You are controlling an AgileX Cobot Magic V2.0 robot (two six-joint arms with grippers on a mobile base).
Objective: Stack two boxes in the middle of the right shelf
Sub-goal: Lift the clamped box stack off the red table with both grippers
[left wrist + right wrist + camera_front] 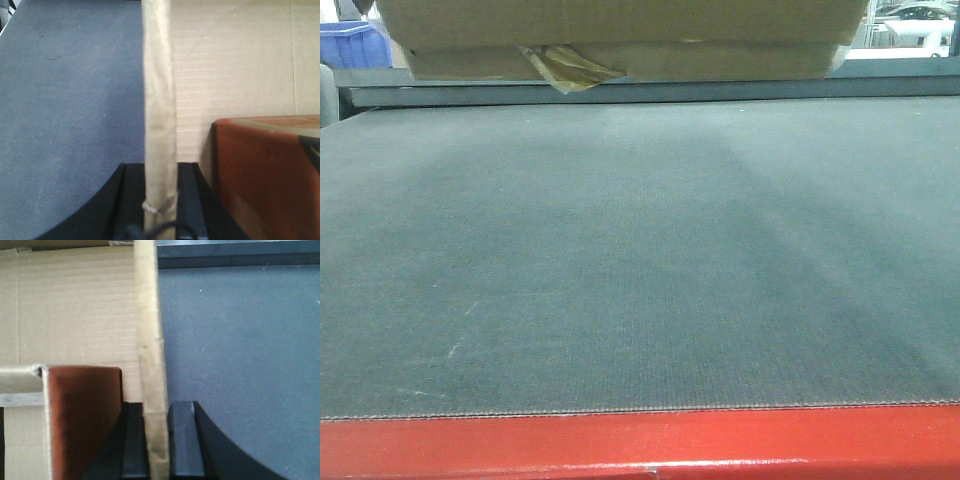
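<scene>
My left gripper [160, 172] and right gripper [156, 410] each clamp a wall of the cardboard box [230, 75]. I should carry both sides level and together, clear of the grey mat [640, 280].

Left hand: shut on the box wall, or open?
Shut on the box: the left wrist view shows the left hand with black fingers pressed against both sides of the cardboard wall, no gap visible.
</scene>
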